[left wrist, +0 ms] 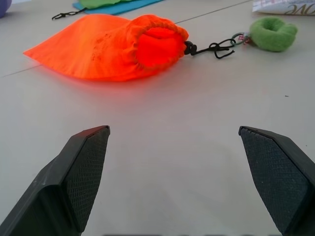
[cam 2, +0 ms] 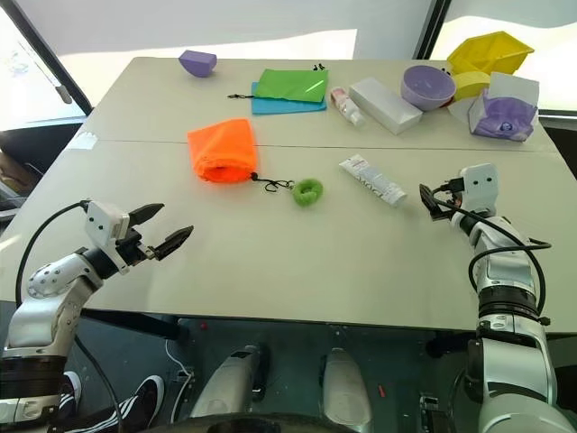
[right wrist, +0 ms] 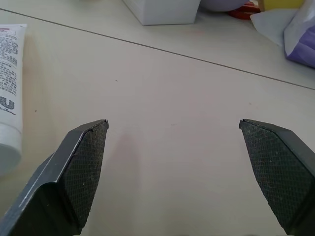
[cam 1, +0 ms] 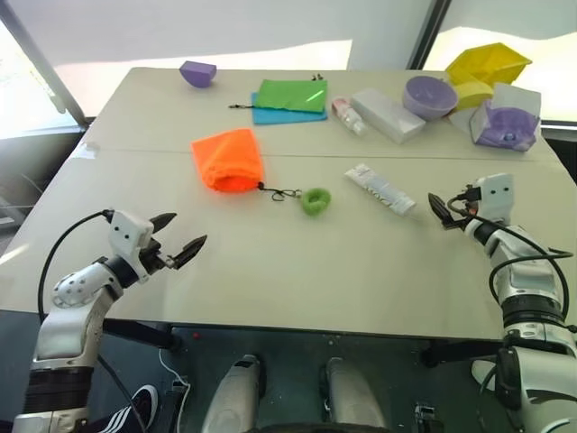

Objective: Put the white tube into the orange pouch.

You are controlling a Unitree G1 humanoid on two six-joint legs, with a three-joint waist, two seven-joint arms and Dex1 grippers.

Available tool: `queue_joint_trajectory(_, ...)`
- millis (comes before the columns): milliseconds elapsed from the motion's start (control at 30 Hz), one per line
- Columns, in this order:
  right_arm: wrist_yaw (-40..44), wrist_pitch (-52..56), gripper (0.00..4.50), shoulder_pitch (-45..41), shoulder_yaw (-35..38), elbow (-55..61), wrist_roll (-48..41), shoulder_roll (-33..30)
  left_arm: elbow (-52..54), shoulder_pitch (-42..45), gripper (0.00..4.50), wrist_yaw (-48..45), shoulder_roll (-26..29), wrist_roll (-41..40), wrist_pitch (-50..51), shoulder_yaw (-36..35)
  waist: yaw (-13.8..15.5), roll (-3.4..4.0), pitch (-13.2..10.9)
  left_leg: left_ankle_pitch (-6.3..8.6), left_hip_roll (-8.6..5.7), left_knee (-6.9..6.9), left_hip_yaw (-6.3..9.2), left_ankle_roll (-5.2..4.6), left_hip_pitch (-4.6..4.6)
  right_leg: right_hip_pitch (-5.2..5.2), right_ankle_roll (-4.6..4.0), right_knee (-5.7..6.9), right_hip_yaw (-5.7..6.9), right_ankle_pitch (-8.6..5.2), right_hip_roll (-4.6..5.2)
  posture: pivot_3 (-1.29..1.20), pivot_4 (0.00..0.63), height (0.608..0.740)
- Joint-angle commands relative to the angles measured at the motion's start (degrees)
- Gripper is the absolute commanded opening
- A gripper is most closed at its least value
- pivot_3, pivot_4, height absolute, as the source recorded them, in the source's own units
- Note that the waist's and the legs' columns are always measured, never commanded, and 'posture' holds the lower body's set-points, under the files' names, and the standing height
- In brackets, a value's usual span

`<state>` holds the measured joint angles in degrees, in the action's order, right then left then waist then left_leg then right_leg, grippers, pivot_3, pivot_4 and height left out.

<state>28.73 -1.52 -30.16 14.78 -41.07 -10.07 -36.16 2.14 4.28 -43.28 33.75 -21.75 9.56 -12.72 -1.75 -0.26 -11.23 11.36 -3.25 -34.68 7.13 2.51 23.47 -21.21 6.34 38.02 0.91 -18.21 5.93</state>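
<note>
We see the white tube [cam 1: 380, 189] lying flat mid-table, well right of the orange pouch [cam 1: 228, 160], whose mouth is gathered but open. Left gripper [cam 1: 177, 236] and right gripper [cam 2: 431, 202] both spread wide, empty.

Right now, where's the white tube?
The white tube lies flat on the table, right of centre in the head views, between the green pom-pom and the right gripper, touching neither.

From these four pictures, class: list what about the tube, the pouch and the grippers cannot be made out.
- Tube: print too small in the eye views; cut off by the edge in the right wrist view.
- Pouch: deeper inside hidden behind its open mouth.
- Right gripper: fingers foreshortened in the eye views.
- Left gripper: nothing hidden.
</note>
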Motion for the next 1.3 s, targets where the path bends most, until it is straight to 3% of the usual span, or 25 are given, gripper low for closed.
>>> queue_joint_trajectory(33, 0.4, -1.4, 4.45, -0.8, 0.8, 0.1, -0.1, -1.2, 1.2, 0.4, 4.50, 0.4, 0.1, 0.6, -2.1, -0.8, 0.1, 0.00, 0.0, 0.00, 0.01, 0.00, -0.08, 0.00, 0.00, -0.02, 0.00, 0.00, -0.07, 0.00, 0.00, 0.00, 0.150, 0.740)
queue_joint_trajectory(733, 1.9, -1.6, 4.45, 1.5, 2.4, 3.6, -2.6, -0.2, -1.4, 3.9, 4.50, 1.1, -3.6, 4.2, -9.7, 1.7, 1.0, -0.01, 0.0, 0.00, 0.04, -0.06, -0.71, 0.00, 0.00, -0.22, 0.17, -0.05, -0.65, 0.12, 0.01, 0.00, 0.150, 0.740)
queue_joint_trajectory(967, 13.9, 3.3, 4.45, 7.8, 2.5, 23.2, -14.4, 3.3, -7.3, 9.9, 4.50, 8.4, -5.8, 12.3, -16.2, 4.0, 0.9, -0.01, 0.0, 0.00, 0.06, -0.06, -0.71, 0.00, 0.00, -0.23, 0.32, -0.04, -0.65, 0.20, -0.02, 0.00, 0.150, 0.740)
queue_joint_trajectory(1133, 19.7, 5.3, 4.45, 14.6, -9.2, 40.8, -9.9, 2.9, -16.0, 17.2, 4.50, 19.5, -6.5, 26.7, -21.2, 9.8, 1.1, -0.03, 0.0, 0.01, 0.04, -0.08, -0.68, 0.00, 0.00, -0.22, 0.37, -0.04, -0.64, 0.22, -0.03, 0.00, 0.150, 0.740)
queue_joint_trajectory(1300, 15.4, 6.4, 4.45, 15.1, -15.2, 48.2, -5.1, 5.8, -23.9, 23.4, 4.50, 28.6, -9.1, 32.1, -21.3, 11.9, 1.1, -0.09, 0.0, 0.01, 0.00, -0.22, -0.68, 0.01, 0.03, -0.22, 0.54, -0.04, -0.66, 0.33, -0.03, 0.00, 0.150, 0.740)
